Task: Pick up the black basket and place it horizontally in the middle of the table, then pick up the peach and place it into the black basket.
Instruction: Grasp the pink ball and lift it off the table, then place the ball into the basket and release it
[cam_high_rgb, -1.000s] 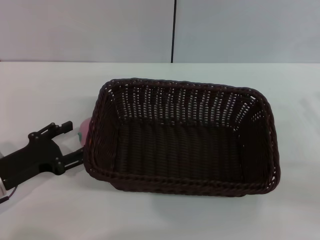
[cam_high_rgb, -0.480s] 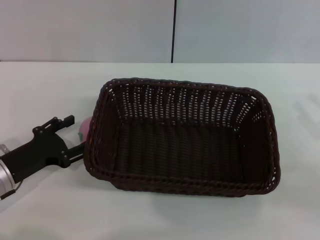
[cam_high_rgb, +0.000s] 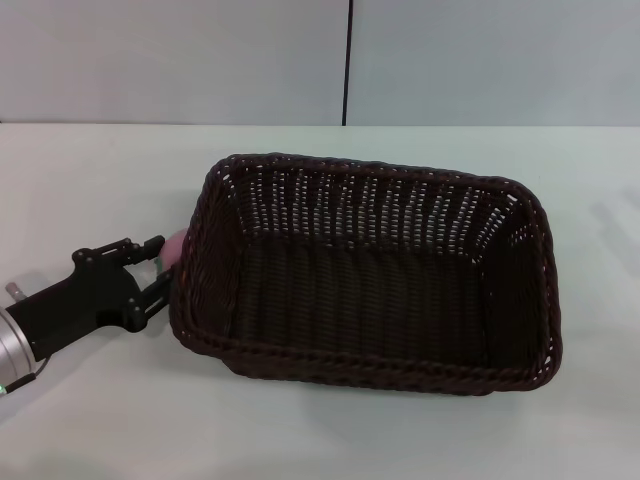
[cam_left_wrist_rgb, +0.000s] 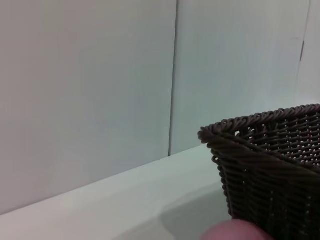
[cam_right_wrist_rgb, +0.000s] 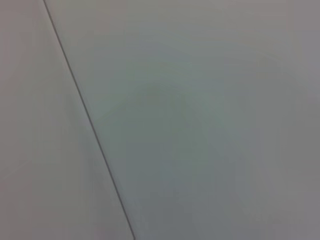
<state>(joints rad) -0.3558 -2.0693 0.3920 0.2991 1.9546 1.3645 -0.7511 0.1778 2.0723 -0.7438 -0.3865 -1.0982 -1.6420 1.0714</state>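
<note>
The black basket (cam_high_rgb: 370, 275) lies flat on the white table (cam_high_rgb: 100, 180), its long side running left to right; its corner also shows in the left wrist view (cam_left_wrist_rgb: 270, 165). The pale pink peach (cam_high_rgb: 176, 243) rests on the table against the basket's left wall, which partly hides it. Its top shows at the edge of the left wrist view (cam_left_wrist_rgb: 235, 231). My left gripper (cam_high_rgb: 165, 263) is low at the left. It is open, with one finger on each side of the peach and the tips close to the basket's wall. The right gripper is out of view.
A grey wall with a dark vertical seam (cam_high_rgb: 347, 60) stands behind the table. The right wrist view shows only plain wall and a seam (cam_right_wrist_rgb: 90, 125).
My left gripper has moved right, up to the peach, and its fingers have narrowed around it. The basket's left end has shifted slightly.
</note>
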